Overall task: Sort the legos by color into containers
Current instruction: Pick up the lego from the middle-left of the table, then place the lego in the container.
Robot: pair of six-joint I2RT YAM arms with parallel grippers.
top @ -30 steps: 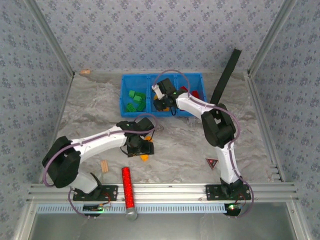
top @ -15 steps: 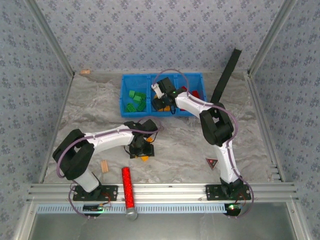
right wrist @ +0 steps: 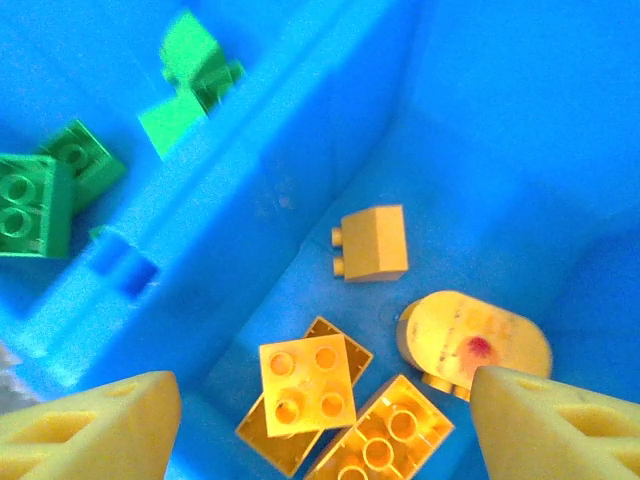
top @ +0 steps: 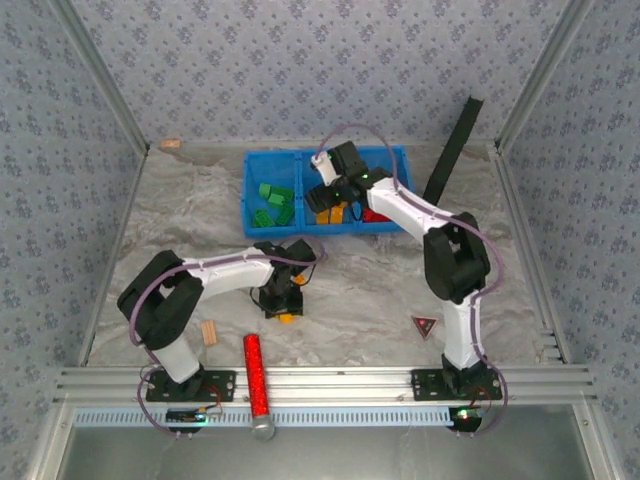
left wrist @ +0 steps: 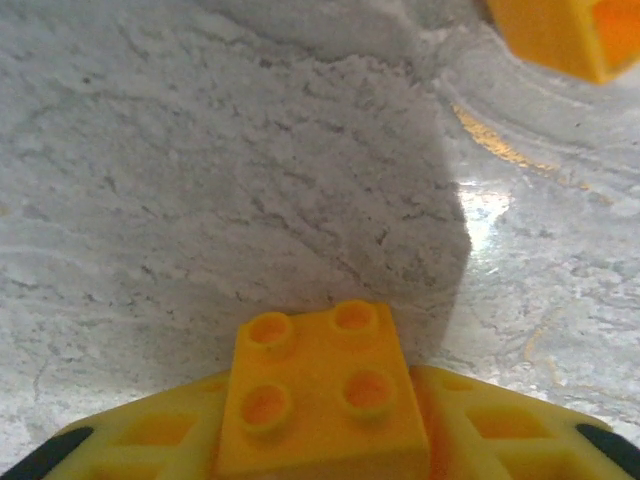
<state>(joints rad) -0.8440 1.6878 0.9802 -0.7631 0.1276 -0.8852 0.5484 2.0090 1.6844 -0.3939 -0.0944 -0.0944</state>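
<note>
My left gripper (top: 283,303) is low on the table, shut on an orange four-stud lego (left wrist: 320,390) that sits between its yellow fingers (left wrist: 500,430). A second orange lego (left wrist: 570,35) lies just beyond it. My right gripper (right wrist: 325,430) hangs open over the middle compartment of the blue containers (top: 303,190). Under it lie several orange legos (right wrist: 305,385), none held. Green legos (top: 272,202) lie in the left compartment, also seen from the right wrist (right wrist: 35,200). Red legos (top: 388,190) are in the right compartment.
A red glittery cylinder (top: 254,372) and a tan wooden block (top: 209,332) lie near the front rail. A small red triangle (top: 424,326) sits front right. A black panel (top: 455,150) leans at the back right, and patterned walls enclose the table.
The left gripper has closed on the orange lego on the table. The right gripper has opened over the middle compartment and shifted slightly back and right.
</note>
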